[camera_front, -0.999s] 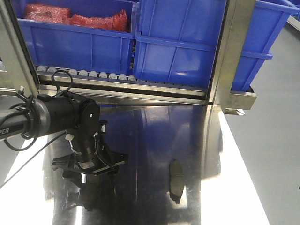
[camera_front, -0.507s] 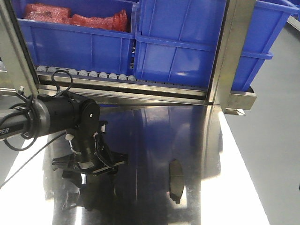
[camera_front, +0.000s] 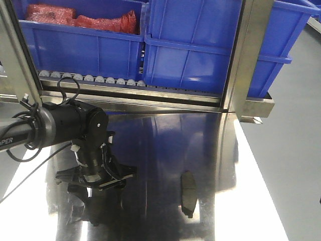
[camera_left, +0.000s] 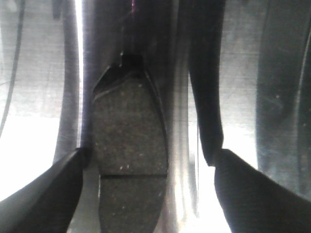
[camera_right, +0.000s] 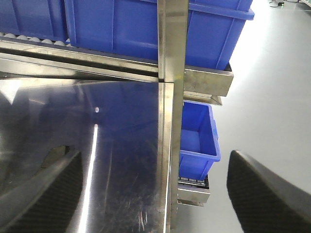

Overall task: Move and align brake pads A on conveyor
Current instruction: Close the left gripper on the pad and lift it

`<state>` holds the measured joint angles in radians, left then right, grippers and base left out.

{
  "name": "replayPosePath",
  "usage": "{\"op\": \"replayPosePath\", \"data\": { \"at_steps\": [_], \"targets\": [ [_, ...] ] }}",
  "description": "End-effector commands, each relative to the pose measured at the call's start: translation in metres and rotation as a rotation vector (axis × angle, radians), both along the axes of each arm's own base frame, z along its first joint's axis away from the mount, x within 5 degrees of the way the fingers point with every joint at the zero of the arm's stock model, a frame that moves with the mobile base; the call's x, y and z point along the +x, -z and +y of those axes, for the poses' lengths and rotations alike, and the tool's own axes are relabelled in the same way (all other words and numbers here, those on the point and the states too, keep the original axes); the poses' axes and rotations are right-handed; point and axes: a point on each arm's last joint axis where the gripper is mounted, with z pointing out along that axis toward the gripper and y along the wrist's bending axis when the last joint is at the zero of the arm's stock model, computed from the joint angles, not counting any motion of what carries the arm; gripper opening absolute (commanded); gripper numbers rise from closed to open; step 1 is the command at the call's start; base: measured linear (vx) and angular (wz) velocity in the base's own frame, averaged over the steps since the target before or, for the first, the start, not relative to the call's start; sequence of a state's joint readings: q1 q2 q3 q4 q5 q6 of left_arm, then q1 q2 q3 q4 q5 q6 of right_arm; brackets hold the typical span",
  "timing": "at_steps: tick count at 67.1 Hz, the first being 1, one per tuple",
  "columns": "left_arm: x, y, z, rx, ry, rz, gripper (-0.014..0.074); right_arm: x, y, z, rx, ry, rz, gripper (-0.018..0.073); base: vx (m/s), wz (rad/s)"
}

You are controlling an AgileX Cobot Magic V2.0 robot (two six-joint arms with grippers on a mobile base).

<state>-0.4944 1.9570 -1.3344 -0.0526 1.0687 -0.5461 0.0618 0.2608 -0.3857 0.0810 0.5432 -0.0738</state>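
Straddling a brake pad (camera_left: 129, 150) on the tabletop (camera_front: 165, 145) with the left gripper (camera_front: 95, 179) spread wide, pad lengthwise between the fingers, likely for a side pinch. Leaving a second pad (camera_front: 188, 198) flat, well right of that gripper. Holding the right gripper (camera_right: 155, 162) wide and empty.

Bare steel table (camera_front: 160, 145) between left pincer (camera_front: 95, 183) and brake pad (camera_front: 188, 193), roller rack (camera_front: 130, 93) behind

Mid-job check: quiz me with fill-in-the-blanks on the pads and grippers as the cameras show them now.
1. The brake pad lies between the fingers of the left gripper, which is ___.
2. The other brake pad lies on the steel table to that gripper's ___.
3. The bins on the roller rack are ___.
4. The right gripper holds ___.
Missing words: open; right; blue; nothing.
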Motion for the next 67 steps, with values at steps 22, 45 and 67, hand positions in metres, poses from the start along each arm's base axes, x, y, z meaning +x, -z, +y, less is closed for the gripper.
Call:
{"op": "replayPosePath", "data": {
  "at_steps": [22, 45, 67],
  "targets": [
    [0.001, -0.024, -0.002, -0.031, 0.014, -0.052, -0.0009, 0.002, -0.015, 0.000, 0.004, 0.006, -0.096, 0.0576, 0.00, 0.00],
    [-0.002, -0.050, 0.005, -0.017, 0.072, -0.150, -0.0007, 0.002, -0.015, 0.000, 0.004, 0.006, -0.096, 0.0576, 0.00, 0.00],
    [-0.020, -0.131, 0.034, -0.002, 0.101, -0.433, -0.0007, 0.002, -0.015, 0.000, 0.004, 0.006, -0.096, 0.0576, 0.00, 0.00]
  ]
}}
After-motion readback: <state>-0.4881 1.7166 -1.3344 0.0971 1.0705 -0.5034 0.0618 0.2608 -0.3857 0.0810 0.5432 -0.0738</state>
